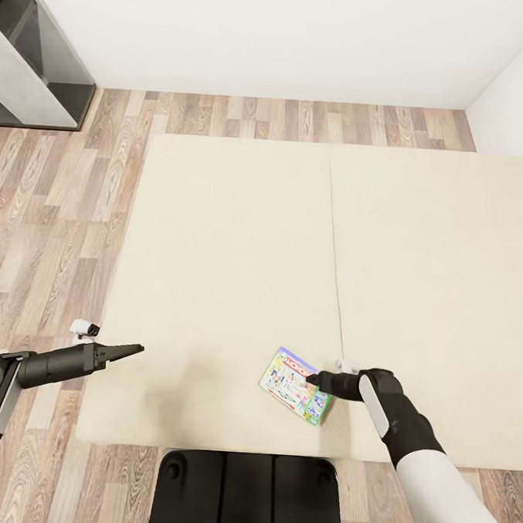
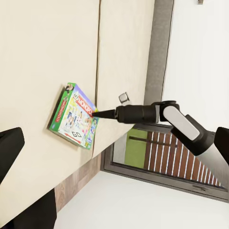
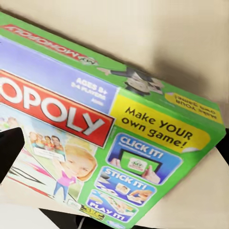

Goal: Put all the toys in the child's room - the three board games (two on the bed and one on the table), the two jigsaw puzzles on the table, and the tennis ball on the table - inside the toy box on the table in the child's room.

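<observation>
board game (image 1: 296, 385) on bed (image 1: 238, 260) — near edge, right of centre

Glossy printed-card board game (image 1: 296, 386), matt beige bed (image 1: 230, 275)

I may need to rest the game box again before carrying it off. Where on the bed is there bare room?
The beige mattress is bare almost everywhere: left of its centre seam towards the left gripper, and right of it. The one occupied spot is near the front edge, where the right gripper meets the Monopoly box.
</observation>
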